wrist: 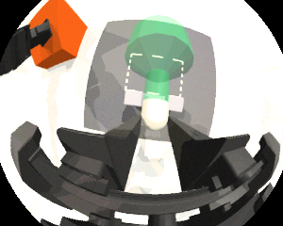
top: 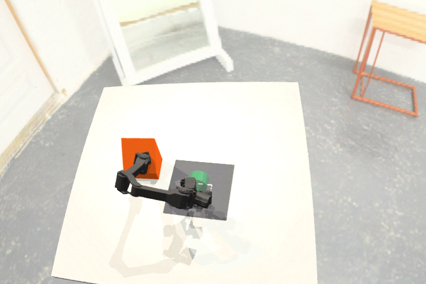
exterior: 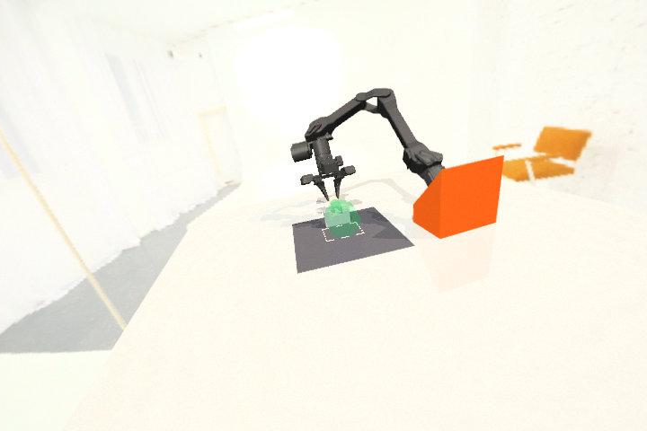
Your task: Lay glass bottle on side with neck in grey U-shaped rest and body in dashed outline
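And here the gripper point(top: 200, 187) point(exterior: 333, 199) point(wrist: 155, 119) has its fingertips pinching the cream-coloured cap end of the green glass bottle point(top: 199, 178) point(exterior: 345, 224) point(wrist: 159, 47)! Its neck runs toward the fingers, and in the wrist view it passes between the two pale uprights of the U-shaped rest point(exterior: 336, 218) point(wrist: 133, 98). The wide body lies over part of the dashed outline point(top: 211, 187) point(exterior: 327, 240) point(wrist: 181, 85), reaching past its far edge in that wrist view; whether the glass touches down, I cannot tell. Beneath it all, the dark grey mat point(top: 216, 210) point(exterior: 314, 259) point(wrist: 203, 71) on the cream table point(top: 254, 134) point(exterior: 334, 329). Outward now: the black arm point(top: 153, 193) point(exterior: 401, 121) point(wrist: 11, 52) arches across from beside the orange block point(top: 133, 147) point(exterior: 469, 197) point(wrist: 61, 35), which stands apart from the mat.
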`<state>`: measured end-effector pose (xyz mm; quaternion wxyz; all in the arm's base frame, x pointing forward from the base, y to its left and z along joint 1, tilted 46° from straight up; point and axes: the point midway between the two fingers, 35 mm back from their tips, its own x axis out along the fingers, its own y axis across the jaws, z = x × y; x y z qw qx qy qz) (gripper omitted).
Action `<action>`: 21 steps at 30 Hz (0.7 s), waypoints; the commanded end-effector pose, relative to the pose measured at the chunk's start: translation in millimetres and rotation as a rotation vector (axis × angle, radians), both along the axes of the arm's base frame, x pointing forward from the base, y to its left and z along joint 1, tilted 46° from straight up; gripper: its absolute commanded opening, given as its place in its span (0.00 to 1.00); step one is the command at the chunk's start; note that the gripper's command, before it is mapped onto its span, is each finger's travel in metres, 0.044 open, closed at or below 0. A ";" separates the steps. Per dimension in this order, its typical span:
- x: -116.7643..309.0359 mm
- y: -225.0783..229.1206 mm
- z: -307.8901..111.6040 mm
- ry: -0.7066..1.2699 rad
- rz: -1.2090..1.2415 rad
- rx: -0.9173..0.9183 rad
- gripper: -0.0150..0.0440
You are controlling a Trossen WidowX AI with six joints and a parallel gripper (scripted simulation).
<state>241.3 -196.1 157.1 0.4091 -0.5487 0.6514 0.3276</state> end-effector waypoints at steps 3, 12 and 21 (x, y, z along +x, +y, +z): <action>-1.4 -3.1 -1.6 0.001 0.001 0.000 0.47; -2.7 -8.6 -2.7 -0.002 -0.001 -0.002 0.47; -4.1 -14.1 -4.0 -0.005 -0.003 -0.005 0.47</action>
